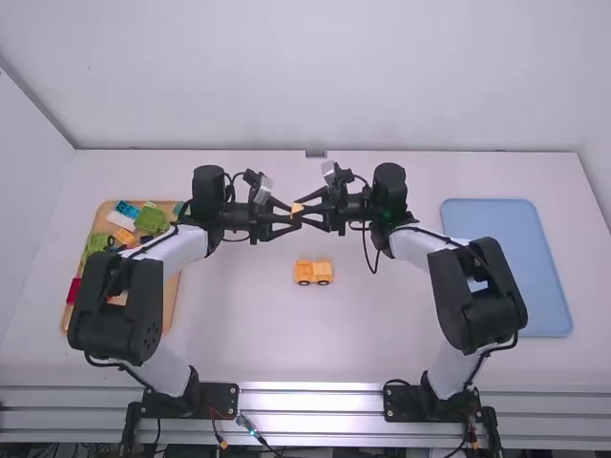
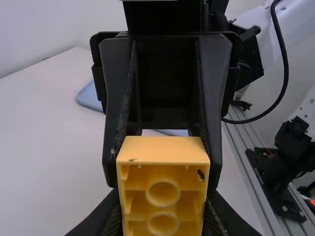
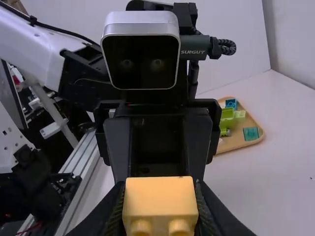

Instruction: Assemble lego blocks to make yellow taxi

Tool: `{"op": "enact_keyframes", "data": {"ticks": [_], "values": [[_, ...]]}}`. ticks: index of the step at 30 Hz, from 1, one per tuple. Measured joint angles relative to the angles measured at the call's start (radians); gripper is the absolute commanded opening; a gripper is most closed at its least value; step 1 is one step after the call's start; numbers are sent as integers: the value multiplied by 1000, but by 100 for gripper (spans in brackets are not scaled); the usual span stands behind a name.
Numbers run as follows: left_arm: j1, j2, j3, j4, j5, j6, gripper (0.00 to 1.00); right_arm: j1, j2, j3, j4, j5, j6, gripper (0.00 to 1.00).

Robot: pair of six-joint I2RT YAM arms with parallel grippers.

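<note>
Plastic is sitting in both my grips: my left gripper (image 2: 164, 199) is clamping a yellow block (image 1: 297, 209), and my right gripper (image 3: 160, 189) is clamping the same one, its fingertips nearly touching the other pair. The block is hanging above the table (image 1: 239, 334), turning its hollow underside toward my left wrist and its studs toward my right. I am judging this to be a handover or a change of grip, so one side is needing to let go before anything is going down. Closer to the near edge than the held block, about midway between the left and right edges, the taxi body (image 1: 313, 272) is standing upright on what are looking like wheels. The base is seeming done, then; this block is waiting to be pressed on, perhaps as the cab or roof. Farther out, along the table's left edge, a wooden tray (image 1: 171, 294) is holding a green block (image 1: 151, 220), a blue block (image 1: 126, 208) and a red block (image 1: 73, 291), with my left arm (image 1: 134, 305) crossing above it. Toward the right edge, a blue tray (image 1: 535, 286) is lying partly beneath my right arm (image 1: 474, 301).
</note>
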Motion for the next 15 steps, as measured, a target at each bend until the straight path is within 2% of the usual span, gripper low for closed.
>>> {"op": "enact_keyframes", "data": {"ticks": [1, 2, 5, 7, 8, 10, 12, 15], "values": [[0, 0, 0, 0, 0, 0, 17, 0, 0, 0, 0, 0, 0, 23], [0, 0, 0, 0, 0, -1, 23, 0, 0, 0, 0, 0, -2, 22], [0, 0, 0, -3, -5, 3, 52, 0, 0, 0, 0, 2, -2, 22], [0, 0, 0, -11, -21, 1, 61, 0, 0, 0, 0, 3, 2, 21], [0, 0, 0, -12, -31, 4, 72, 0, 0, 0, 0, 3, 3, 20], [0, 0, 0, -13, -36, 4, 83, 0, 0, 0, 0, 3, 3, 18], [0, 0, 0, -14, -44, 11, 99, 0, 0, 0, -5, 13, 6, 18], [0, 0, 0, -16, -53, 7, 99, 0, 0, 0, -41, 51, 5, 18]]}}
